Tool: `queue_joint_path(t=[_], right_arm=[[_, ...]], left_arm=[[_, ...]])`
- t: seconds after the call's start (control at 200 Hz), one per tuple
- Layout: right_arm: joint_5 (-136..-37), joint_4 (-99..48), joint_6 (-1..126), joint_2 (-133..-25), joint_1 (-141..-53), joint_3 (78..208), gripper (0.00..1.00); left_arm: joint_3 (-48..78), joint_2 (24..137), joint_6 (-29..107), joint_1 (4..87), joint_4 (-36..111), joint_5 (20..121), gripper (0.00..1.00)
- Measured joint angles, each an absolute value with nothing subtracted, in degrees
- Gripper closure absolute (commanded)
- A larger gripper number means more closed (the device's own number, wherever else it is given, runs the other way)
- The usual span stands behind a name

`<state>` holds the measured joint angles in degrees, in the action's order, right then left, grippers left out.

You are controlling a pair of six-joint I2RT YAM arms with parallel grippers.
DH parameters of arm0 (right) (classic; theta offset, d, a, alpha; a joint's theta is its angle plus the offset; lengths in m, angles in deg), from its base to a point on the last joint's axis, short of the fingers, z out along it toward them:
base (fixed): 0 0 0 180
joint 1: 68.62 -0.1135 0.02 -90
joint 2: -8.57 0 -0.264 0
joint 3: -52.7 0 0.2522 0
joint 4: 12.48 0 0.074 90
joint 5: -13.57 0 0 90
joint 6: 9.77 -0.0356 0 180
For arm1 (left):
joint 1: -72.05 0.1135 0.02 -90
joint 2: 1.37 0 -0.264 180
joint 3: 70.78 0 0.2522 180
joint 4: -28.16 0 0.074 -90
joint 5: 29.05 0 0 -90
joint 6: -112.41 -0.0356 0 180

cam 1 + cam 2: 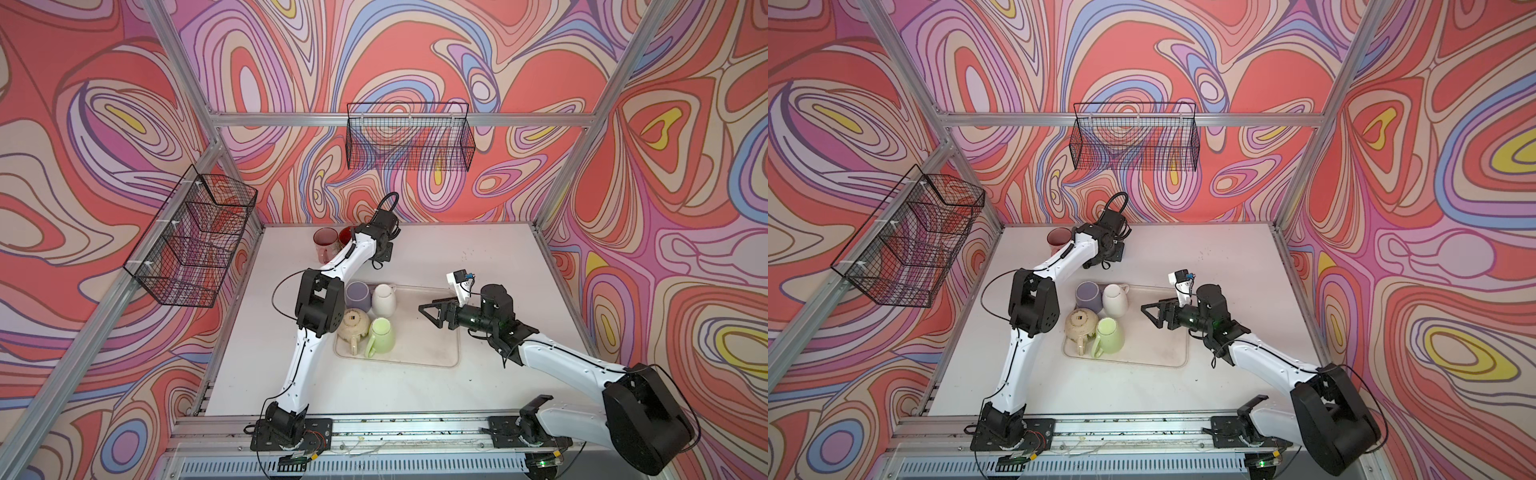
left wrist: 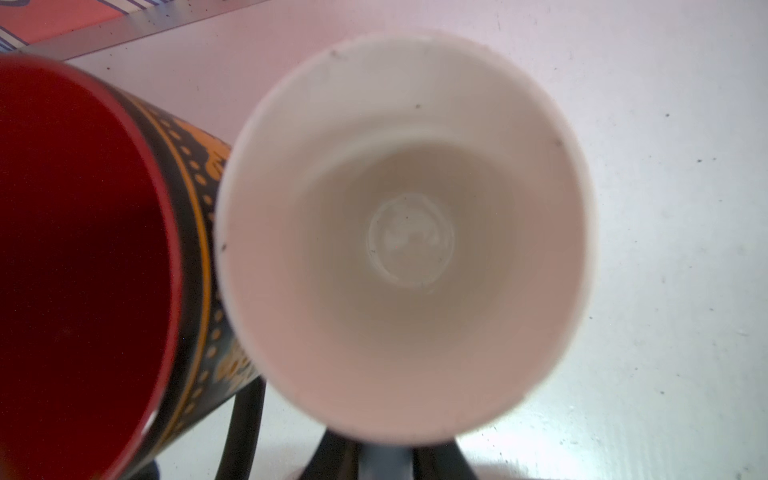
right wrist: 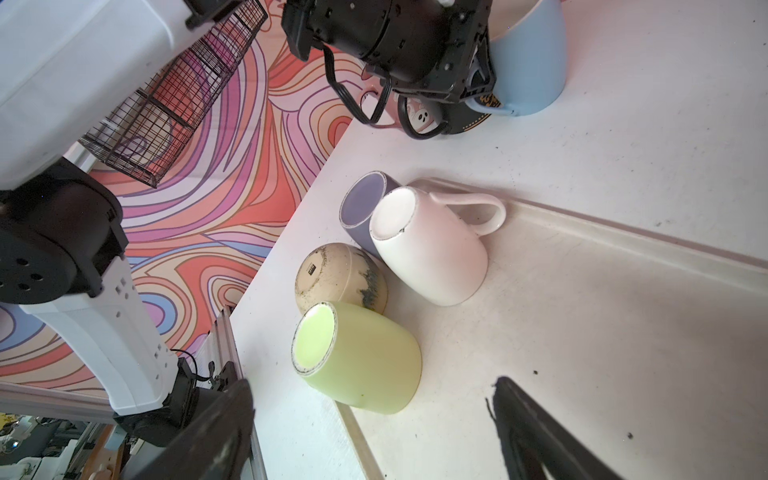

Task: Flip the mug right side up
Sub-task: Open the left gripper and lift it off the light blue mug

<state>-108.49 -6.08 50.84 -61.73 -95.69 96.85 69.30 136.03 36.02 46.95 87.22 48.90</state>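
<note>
A light blue mug [image 3: 528, 58] stands upright at the far back of the table, and the left wrist view looks straight down into its white inside [image 2: 407, 232]. My left gripper [image 2: 384, 449] is slightly open around the mug's handle, one dark finger on each side. In both top views the left wrist [image 1: 384, 249] [image 1: 1111, 249] hides this mug. My right gripper [image 1: 430, 307] [image 3: 374, 399] hangs open over the tray, empty, just right of the green mug [image 3: 361, 361].
The tray [image 1: 415, 363] holds upside-down mugs: lavender [image 1: 357, 295], white [image 1: 383, 299], beige [image 1: 353, 326] and green [image 1: 381, 334]. A red-lined black mug [image 2: 83, 257] touches the blue one, and a pink mug [image 1: 325, 245] is beside it. Wire baskets [image 1: 195, 237] [image 1: 409, 137] hang on the walls.
</note>
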Motion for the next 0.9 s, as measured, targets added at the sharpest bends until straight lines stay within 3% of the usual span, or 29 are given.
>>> queue_joint_path(t=[0.23,0.446,0.626,0.731,0.901], right_arm=[[-108.9,-6.6,50.9,-60.3,-95.7,96.9,0.08],[-109.0,-8.4,51.3,-58.9,-95.7,97.1,0.08],[-109.7,-11.2,51.3,-58.9,-95.7,99.2,0.08],[-110.0,-12.7,51.3,-58.0,-95.7,100.3,0.08],[-109.9,-15.2,51.0,-55.4,-95.7,101.1,0.09]], left_arm=[[70.1,135.7,36.6,47.0,87.2,49.1,0.55],[69.5,131.6,36.6,46.9,88.2,51.0,0.53],[64.8,120.8,36.1,46.5,88.9,55.6,0.51],[62.2,114.4,34.7,45.6,90.2,57.6,0.4],[51.1,103.3,31.8,41.4,91.3,57.9,0.39]])
